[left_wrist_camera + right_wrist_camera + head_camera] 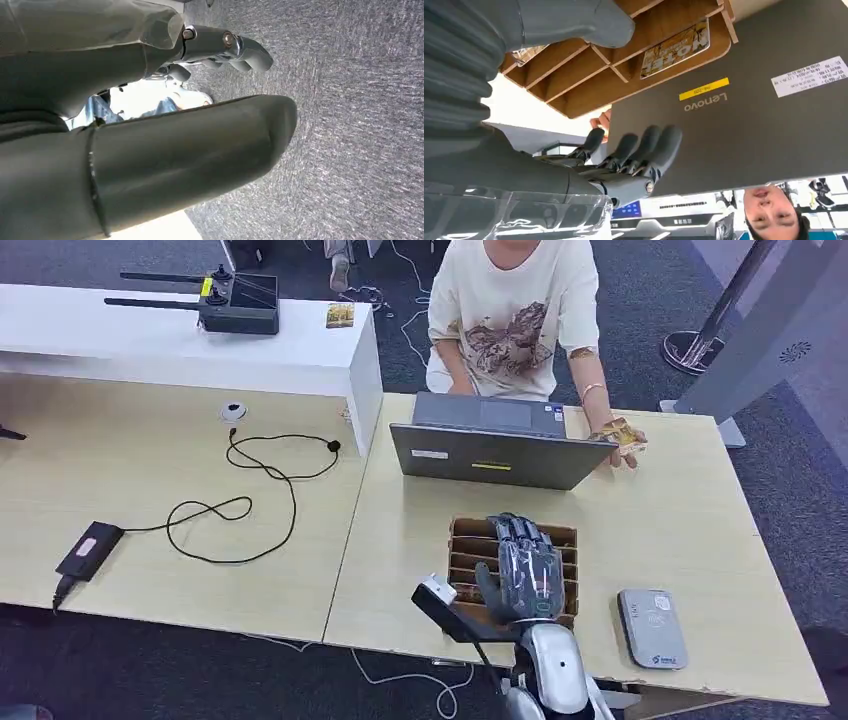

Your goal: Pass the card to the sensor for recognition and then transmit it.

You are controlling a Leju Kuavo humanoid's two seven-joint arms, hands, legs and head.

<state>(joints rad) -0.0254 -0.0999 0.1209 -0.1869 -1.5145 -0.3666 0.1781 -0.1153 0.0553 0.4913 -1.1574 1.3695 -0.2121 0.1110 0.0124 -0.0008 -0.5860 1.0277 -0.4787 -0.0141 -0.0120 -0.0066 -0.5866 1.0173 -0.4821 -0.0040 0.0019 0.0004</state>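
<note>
Right hand (527,565), fingers spread and holding nothing, hovers over wooden card rack (464,555); laptop (490,454) behind, sensor (652,627) to its right. Left hand (220,50): can't tell.

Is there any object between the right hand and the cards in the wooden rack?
Nothing visible blocks it. The right hand hovers directly above the wooden rack, fingers spread and holding nothing. One card lies exposed in an open slot. The laptop stands behind the rack, not in between.

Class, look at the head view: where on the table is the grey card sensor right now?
The card sensor lies flat near the table's front edge on the robot's right, just right of the wooden slotted card rack under the right hand.
</note>
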